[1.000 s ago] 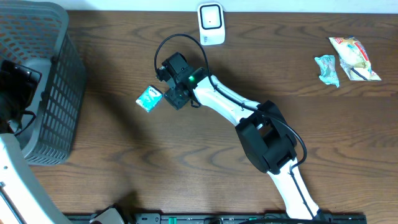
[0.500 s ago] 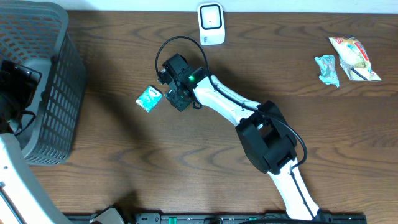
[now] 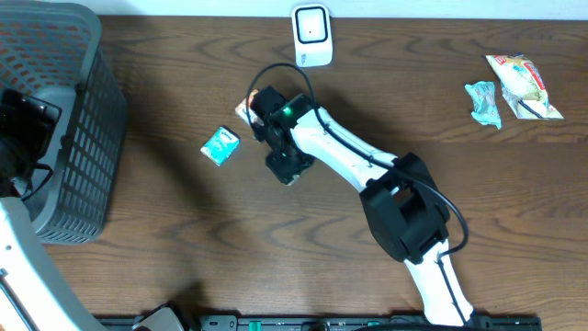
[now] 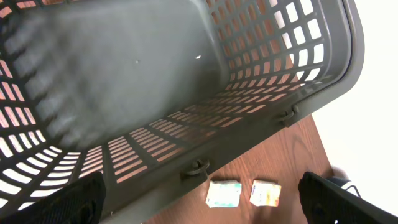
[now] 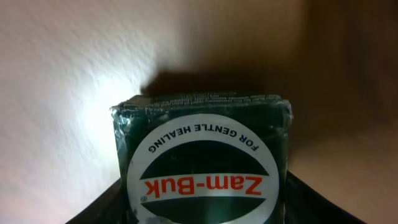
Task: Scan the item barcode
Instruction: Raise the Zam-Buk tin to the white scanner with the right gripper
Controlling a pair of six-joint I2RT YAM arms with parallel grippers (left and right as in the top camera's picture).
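Soap box, dark green with "Zam-Buk" and "For Gentle Healing" on a white oval, fills the right wrist view, clasped between the jaws of the right hand, which hangs above the brown worktop. Just off that hand's side a small teal packet lies flat, and beyond the hand a white scanner stands at the worktop's far edge. The left hand hangs with its jaws spread wide and nothing between them, directly over a grey basket; past the basket's rim two small packets lie side by side.
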